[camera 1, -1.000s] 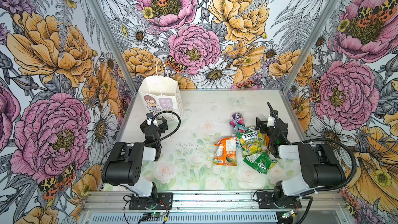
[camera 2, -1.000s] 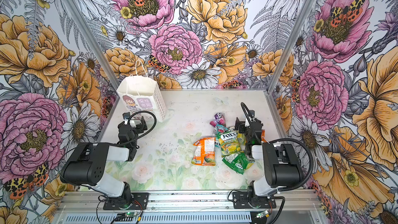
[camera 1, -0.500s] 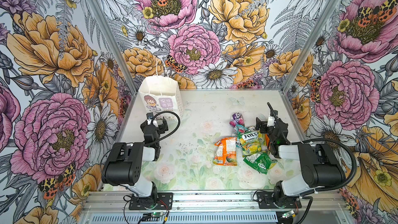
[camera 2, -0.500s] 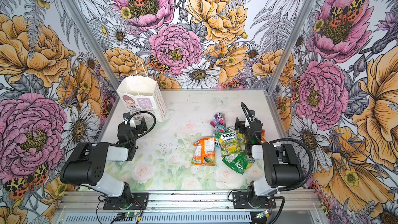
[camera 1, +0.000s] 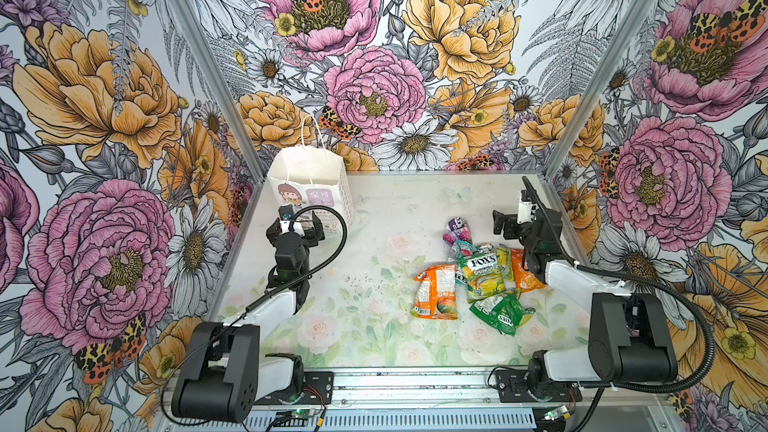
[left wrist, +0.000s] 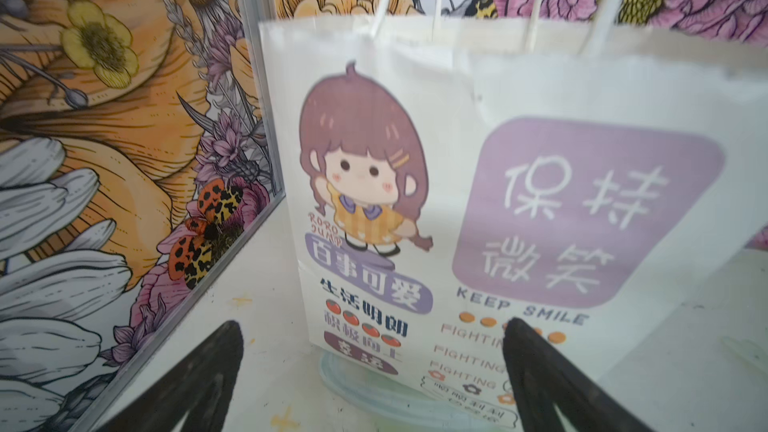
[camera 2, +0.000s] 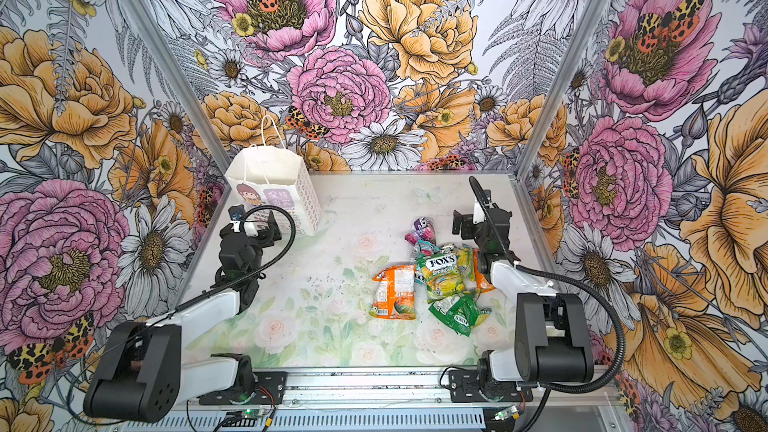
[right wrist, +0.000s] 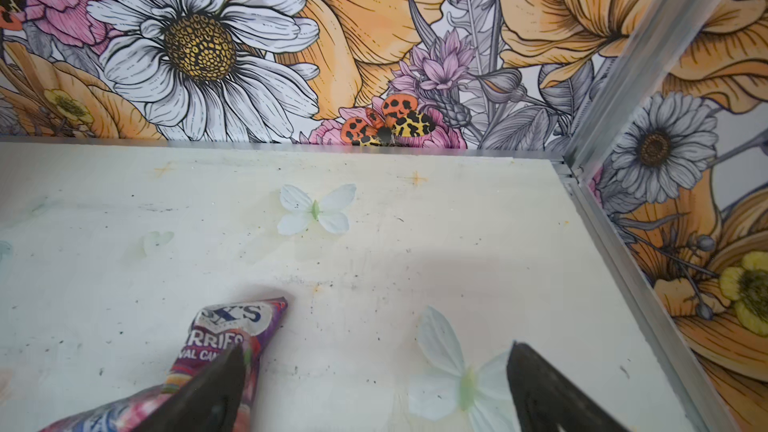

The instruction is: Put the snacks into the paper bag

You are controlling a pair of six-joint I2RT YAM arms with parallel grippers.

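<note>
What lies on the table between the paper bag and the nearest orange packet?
Nothing. Both top views show only bare table between the paper bag and that orange packet.

Both top views: high at the near edge, angled down toward the back wall [camera 1: 374, 76]. Wide, whole table [camera 1: 415, 201] in frame, nearly identical framing with a slight sideways shift. Left wrist view: low, very near the paper bag [left wrist: 457, 89], facing its printed front and the left back corner. Right wrist view: low over the table, facing the back wall, purple packet [right wrist: 232, 334] close. Bag and packet also show in both top views.
</note>
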